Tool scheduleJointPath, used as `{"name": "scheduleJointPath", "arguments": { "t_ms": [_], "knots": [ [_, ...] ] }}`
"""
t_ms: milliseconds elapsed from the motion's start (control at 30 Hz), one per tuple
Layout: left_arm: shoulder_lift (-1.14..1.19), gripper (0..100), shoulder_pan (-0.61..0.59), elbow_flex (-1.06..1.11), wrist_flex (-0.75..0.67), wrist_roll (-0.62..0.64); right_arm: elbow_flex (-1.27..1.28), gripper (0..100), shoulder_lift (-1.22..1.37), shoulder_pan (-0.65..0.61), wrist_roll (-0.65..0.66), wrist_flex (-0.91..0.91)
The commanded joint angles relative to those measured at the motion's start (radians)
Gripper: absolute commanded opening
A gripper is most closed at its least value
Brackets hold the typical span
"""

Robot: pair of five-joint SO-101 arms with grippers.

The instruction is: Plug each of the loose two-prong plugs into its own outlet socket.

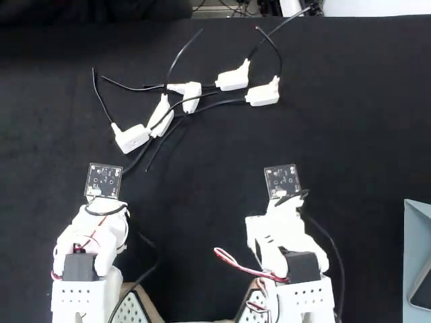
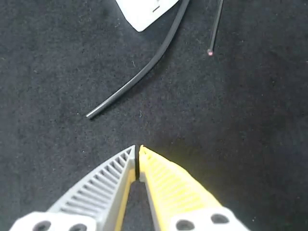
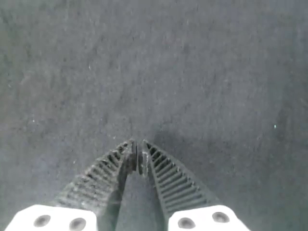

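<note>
On the black cloth [image 1: 350, 121], beyond the left wrist board [image 1: 104, 180], lie five white plug-and-socket pieces. Each is a blocky plastic body with rounded corners, trailing a thin glossy black cord. Which are plugs and which are sockets: cannot tell.

- Just past the board, slightly toward the right arm's side, sits the closest piece [image 1: 131, 138].
- Touching it on the side away from the board is the second piece [image 1: 160, 116], elongated and lying at a slant.
- Farther from the board, strung toward the right arm's side, lie the third piece [image 1: 187, 93], the fourth piece [image 1: 233, 79] and the fifth piece [image 1: 263, 94]. All three are well apart from the board.

Cloth surface: matte, short fuzzy nap, flecked with pale lint.

The left gripper [image 2: 138, 159] sits under the board, over bare cloth. It has one grey finger and one yellow, both wedge-shaped with ribbed lattice sides, and the tips are pressed together on each other. Ahead of it:
- a smooth black cord [image 2: 144, 72] that curves to a cut end;
- a rounded white plastic corner [image 2: 144, 12];
- a thinner wire [image 2: 211, 52] that ends in a small red tip.

The right wrist board [image 1: 281, 180], a dark square like the left one, lies level with the left board and well to its right-arm side. Under it is the right gripper [image 3: 138, 156]. Both fingers are black with ribbed lattice sides, tips pressed together, over bare cloth.
</note>
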Motion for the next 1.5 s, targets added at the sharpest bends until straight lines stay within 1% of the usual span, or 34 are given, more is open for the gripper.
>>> {"name": "scheduleJointPath", "arguments": {
  "t_ms": [0,533,667,833,1000,1167,1467],
  "knots": [
    [-0.006,3,-0.005,0.019,0.003,-0.002,-0.001,1.2,-0.077,0.012,0.0,0.012],
    [-0.006,3,-0.002,0.019,0.003,0.003,-0.001,1.3,-0.077,0.011,0.011,0.015],
    [-0.006,3,-0.004,0.019,0.003,0.003,-0.001,1.4,-0.077,0.015,0.078,0.014],
    [-0.006,3,-0.004,0.019,0.003,0.003,-0.002,1.3,-0.076,0.038,0.094,-0.014],
    [-0.006,3,-0.004,0.019,0.003,0.003,-0.001,1.2,-0.076,0.054,0.078,-0.021],
    [-0.006,3,-0.002,0.019,0.003,0.003,-0.001,1.3,-0.076,0.058,0.017,-0.02],
    [-0.006,3,-0.004,0.019,0.003,0.003,-0.001,1.3,-0.076,0.058,0.018,-0.02]
  ]
}}
